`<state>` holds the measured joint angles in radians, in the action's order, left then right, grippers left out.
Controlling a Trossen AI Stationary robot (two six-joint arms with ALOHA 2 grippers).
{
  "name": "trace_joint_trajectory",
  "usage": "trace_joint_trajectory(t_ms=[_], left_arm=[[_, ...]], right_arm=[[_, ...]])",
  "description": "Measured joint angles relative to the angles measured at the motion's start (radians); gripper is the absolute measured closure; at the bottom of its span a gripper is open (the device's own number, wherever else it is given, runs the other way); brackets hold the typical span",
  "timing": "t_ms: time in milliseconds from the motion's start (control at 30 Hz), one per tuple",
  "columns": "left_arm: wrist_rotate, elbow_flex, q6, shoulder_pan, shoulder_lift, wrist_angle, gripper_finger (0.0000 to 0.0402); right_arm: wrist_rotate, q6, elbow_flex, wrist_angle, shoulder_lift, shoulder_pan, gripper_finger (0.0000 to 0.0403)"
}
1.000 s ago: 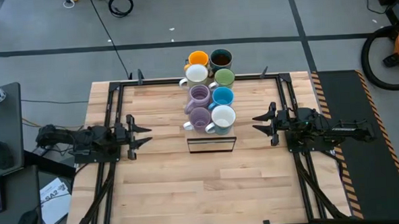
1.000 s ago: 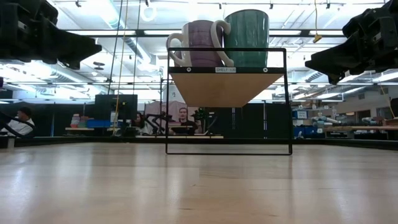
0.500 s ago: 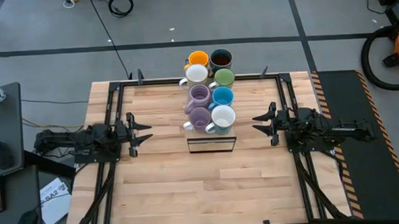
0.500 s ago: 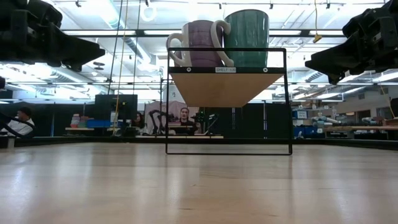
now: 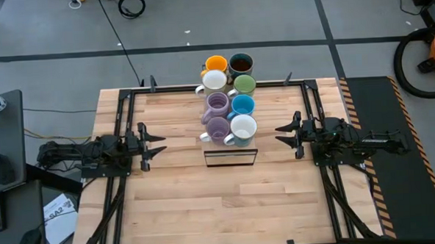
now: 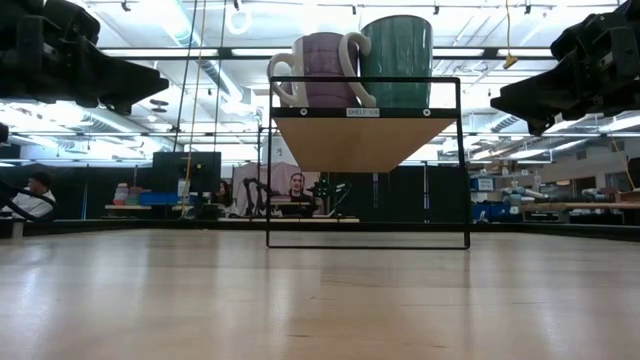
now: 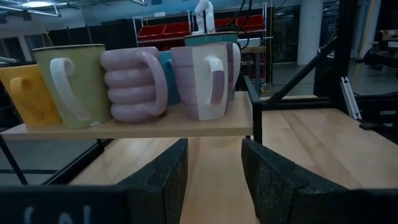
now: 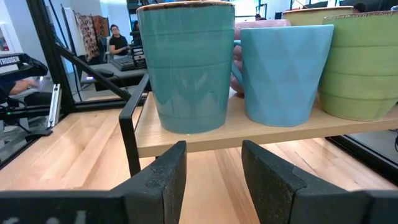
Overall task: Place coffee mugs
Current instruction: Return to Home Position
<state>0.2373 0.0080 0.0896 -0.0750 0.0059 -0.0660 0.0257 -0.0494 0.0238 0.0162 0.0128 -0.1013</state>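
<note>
Eight coffee mugs (image 5: 217,103) stand in two rows on the shelf (image 6: 360,140), at upper centre of the high view, raised above the counter (image 5: 206,203). You will find the left pincer (image 5: 160,144) at centre left, fingers parted and holding nothing, pointing toward the shelf. The right pincer (image 5: 279,134), at centre right, is likewise parted and empty. Both sit well apart from the mugs.

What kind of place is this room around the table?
Probably a robotics lab or workshop: the room behind the wooden table shows a monitor, a rack of red bins, and a person seated at work.
</note>
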Motion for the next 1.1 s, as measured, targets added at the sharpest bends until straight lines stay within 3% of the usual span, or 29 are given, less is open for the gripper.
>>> trace_joint_trajectory(t_ms=[1100], left_arm=[[0.002,-0.001,0.001,0.0,-0.002,-0.039,0.0244]], right_arm=[[0.0,0.0,0.0,0.0,0.0,0.0,0.0242]])
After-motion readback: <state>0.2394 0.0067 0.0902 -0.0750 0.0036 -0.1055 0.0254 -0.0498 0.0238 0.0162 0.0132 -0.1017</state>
